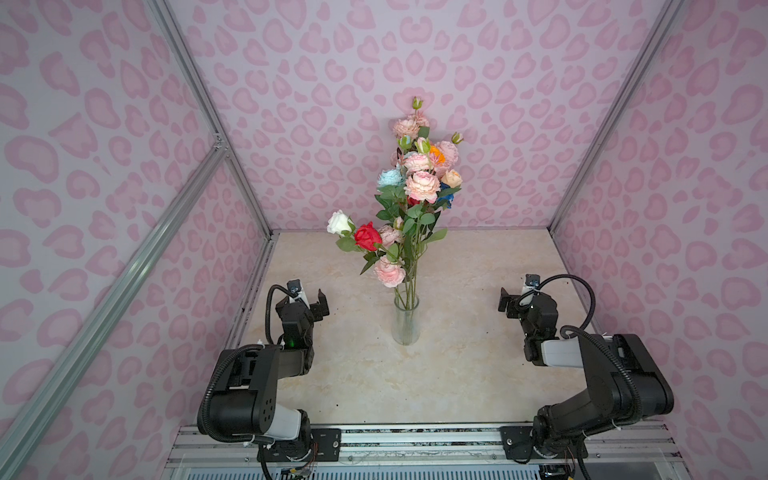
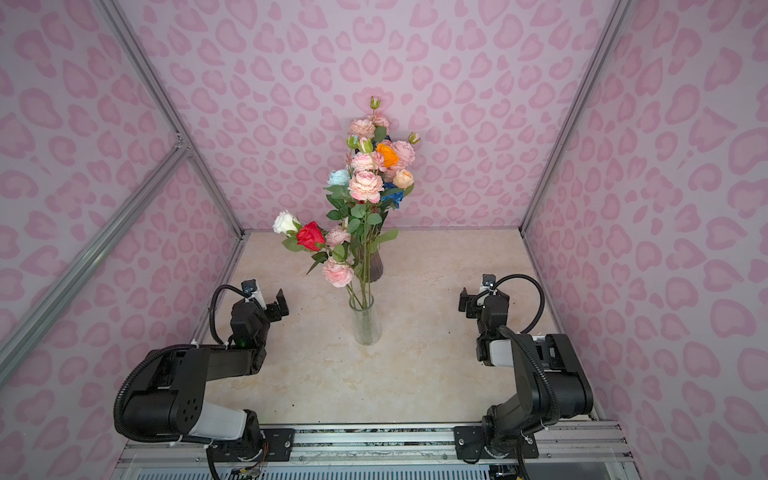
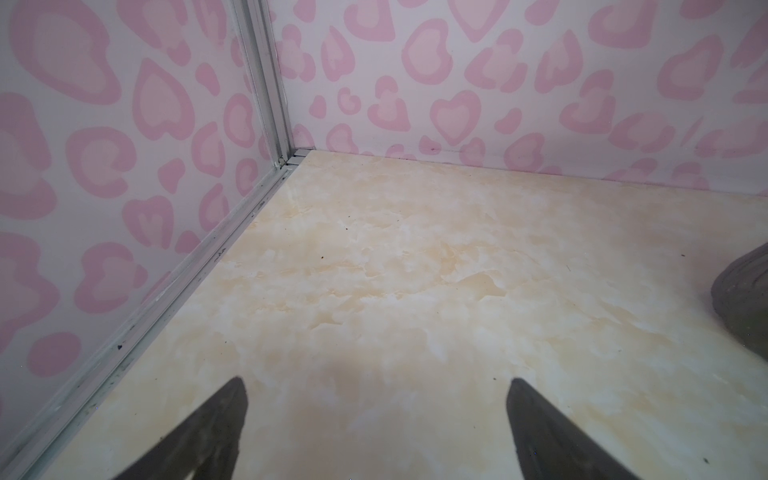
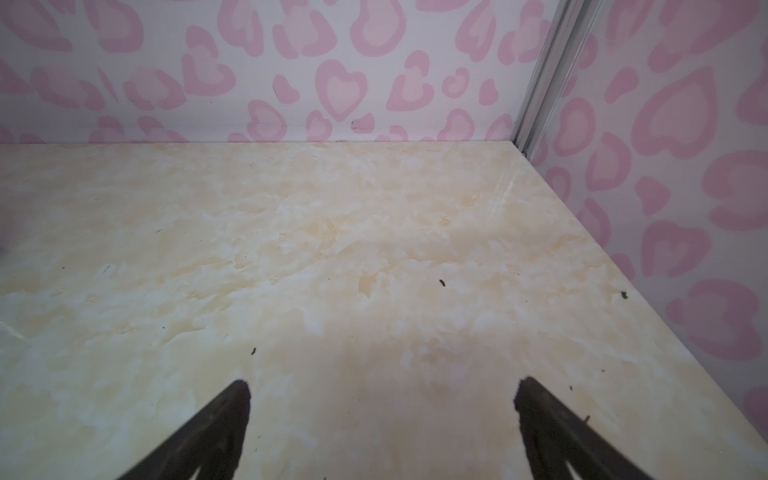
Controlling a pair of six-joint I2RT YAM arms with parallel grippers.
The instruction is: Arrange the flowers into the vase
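Two wide-spread, empty claws, left claw [image 1: 321, 306] and right claw [image 1: 505, 304], flanking clear glass vase [image 1: 406, 320] at counter [image 1: 478, 374] centre, full of long green-stemmed mixed-colour flowers [image 1: 415, 187]. Behind stems, plain in just a top view: dark ribbed vase [image 2: 375, 266].

Soft, even, bright; darker toward corners in both top views; faint shadow low on table [image 4: 374, 374]; wrist views slightly blurred.
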